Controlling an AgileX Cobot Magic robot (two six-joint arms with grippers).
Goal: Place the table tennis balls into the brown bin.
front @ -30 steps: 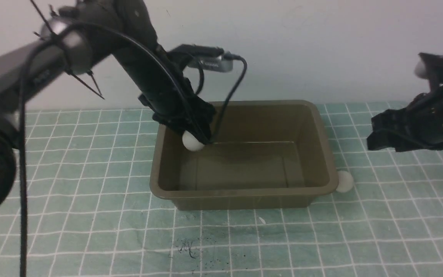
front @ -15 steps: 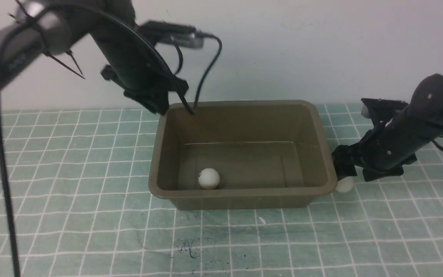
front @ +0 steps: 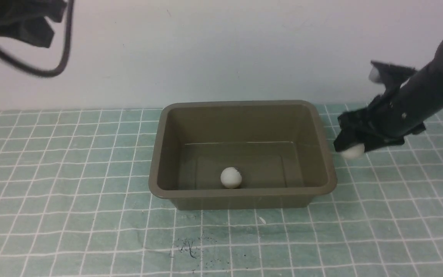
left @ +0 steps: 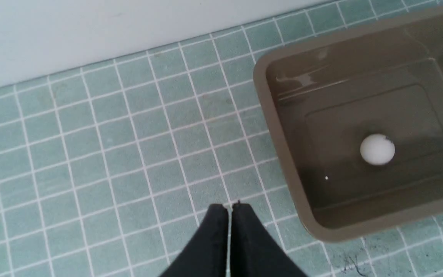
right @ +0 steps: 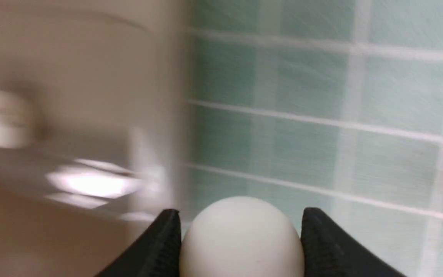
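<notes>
The place looked like a robot test bench or lab corner, though no picture settled which kind of room it was. Beyond the left gripper [left: 230, 215] and the right gripper [right: 241, 227] stood a plain, pale wall [front: 244, 50], coming down to the far edge of the work surface. Below both grippers spread a green cloth [front: 90, 173] with a grid of white lines, slightly wavy, with dark scribbles and specks on the part nearer the camera than either gripper. Two black robot arms reached in over it, a thick dark cable [front: 65, 42] looping beside the left gripper. That machinery over a gridded surface suggested a test setup.
</notes>
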